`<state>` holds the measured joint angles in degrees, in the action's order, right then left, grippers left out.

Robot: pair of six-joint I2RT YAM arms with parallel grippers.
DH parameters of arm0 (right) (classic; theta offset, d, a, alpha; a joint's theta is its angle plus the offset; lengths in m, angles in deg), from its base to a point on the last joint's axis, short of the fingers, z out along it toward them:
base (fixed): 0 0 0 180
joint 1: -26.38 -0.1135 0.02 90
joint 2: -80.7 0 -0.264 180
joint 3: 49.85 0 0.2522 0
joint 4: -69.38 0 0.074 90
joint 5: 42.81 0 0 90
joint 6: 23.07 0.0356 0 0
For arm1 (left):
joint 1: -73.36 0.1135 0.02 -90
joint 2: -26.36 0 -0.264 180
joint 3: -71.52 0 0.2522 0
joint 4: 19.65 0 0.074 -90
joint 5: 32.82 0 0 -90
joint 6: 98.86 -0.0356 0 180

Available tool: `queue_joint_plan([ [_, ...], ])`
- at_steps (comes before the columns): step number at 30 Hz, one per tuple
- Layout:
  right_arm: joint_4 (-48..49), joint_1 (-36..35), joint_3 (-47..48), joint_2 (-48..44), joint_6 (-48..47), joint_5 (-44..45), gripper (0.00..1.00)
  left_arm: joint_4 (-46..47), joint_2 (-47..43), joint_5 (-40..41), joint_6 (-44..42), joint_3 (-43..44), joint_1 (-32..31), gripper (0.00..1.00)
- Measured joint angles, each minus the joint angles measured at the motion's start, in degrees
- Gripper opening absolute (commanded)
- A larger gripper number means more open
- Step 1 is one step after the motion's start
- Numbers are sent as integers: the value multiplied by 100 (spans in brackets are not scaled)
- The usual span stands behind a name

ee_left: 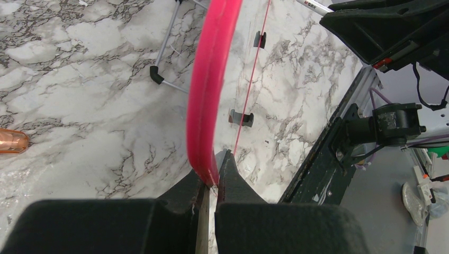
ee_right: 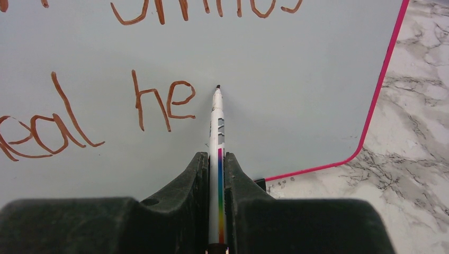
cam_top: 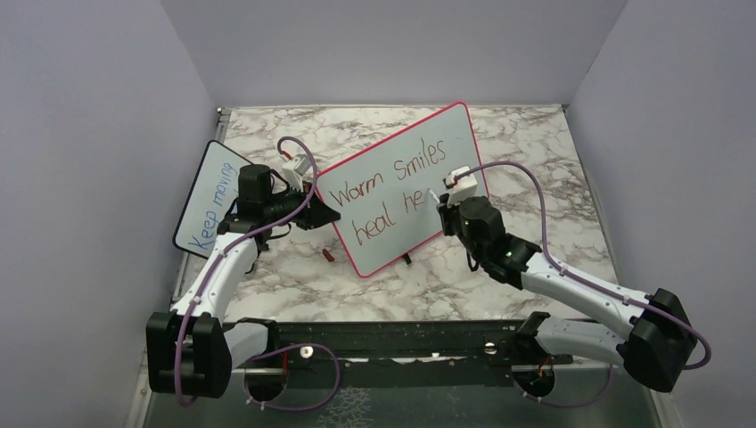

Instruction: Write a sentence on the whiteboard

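Right gripper (ee_right: 214, 159) is clamped tight on a marker (ee_right: 217, 121), fingers pressed to both sides of the barrel, tip pointing at the whiteboard (cam_top: 446, 134). Tip sits just right of the last "e"; can't tell if it touches the surface. Left gripper (ee_left: 212, 174) is closed down on the whiteboard's pink frame, one finger on each face, pinching the side edge at its left end. Whiteboard stands tilted back on black feet in the middle of the bench (cam_top: 535, 152), set at an angle, left end nearer the front edge, right end up toward the far edge. Sentence (cam_top: 383, 183) in red-brown so far reads "Warm Smiles" on top and "heal he" below, the rest of the second line bare. Small board (cam_top: 209, 205) with a black frame and blue "Keep moving" leans by the left edge, behind the left arm. Copper piece (ee_left: 10, 142) lies on the marble just in front of the whiteboard's left end, apart from it.
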<state>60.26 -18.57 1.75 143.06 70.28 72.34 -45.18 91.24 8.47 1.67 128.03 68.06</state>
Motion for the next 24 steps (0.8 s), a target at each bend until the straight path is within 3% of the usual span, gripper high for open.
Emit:
queue_joint_plan([
  [24,179,44,22,162,-52,-131,0,2,0,2,0,0,0,0],
])
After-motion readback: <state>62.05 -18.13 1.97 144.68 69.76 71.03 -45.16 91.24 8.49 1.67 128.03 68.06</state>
